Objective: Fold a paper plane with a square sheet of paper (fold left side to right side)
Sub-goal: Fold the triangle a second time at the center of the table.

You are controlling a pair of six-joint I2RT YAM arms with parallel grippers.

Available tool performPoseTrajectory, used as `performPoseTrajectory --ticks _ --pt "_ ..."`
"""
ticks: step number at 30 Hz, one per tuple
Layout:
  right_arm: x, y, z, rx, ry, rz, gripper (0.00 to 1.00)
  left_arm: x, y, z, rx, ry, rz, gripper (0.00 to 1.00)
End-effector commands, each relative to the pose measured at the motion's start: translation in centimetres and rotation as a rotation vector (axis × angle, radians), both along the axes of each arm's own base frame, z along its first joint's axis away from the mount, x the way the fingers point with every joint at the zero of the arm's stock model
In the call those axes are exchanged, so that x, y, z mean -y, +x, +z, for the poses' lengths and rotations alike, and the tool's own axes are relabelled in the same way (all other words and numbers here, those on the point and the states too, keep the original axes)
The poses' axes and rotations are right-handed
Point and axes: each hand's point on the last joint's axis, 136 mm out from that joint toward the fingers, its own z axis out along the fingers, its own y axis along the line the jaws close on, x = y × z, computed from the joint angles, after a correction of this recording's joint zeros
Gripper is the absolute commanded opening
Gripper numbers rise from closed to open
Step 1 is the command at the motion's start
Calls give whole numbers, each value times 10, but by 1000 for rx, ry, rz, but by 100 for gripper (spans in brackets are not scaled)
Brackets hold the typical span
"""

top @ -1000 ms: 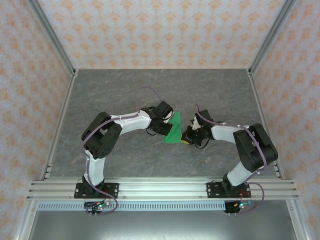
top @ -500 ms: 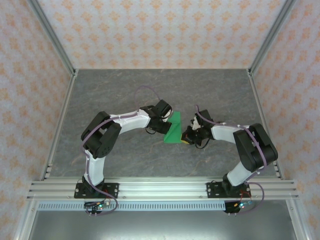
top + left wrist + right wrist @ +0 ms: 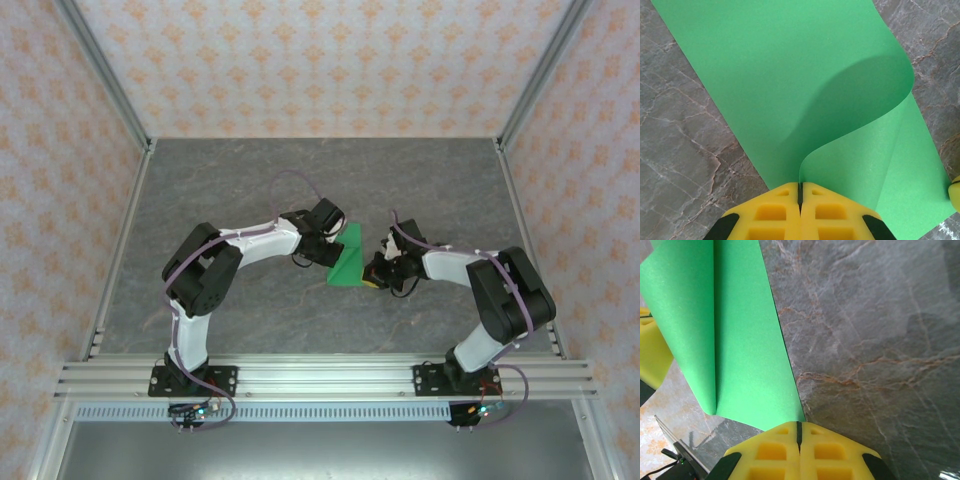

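Left wrist — curled sheet (image 3: 790, 75) at claw (image 3: 800, 194)

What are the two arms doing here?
The left gripper is shut on one edge of the square sheet of paper and holds it raised, so the green sheet curls over itself in a soft loop, not yet creased. The right gripper is shut at another corner, low on the grey table; whether it pinches or only pins it is unclear.
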Motion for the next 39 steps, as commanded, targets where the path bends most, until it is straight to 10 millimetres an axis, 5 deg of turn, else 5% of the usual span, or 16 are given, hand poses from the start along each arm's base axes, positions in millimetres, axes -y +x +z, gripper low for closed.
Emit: performPoseTrajectory --ticks 1,39 --pt "22 -21 -30 -97 -145 -12 1 -6 6 -1 18 36 -4 0" --pt "21 -19 -29 -93 -142 -12 1 -11 -1 -23 -21 65 -3 0"
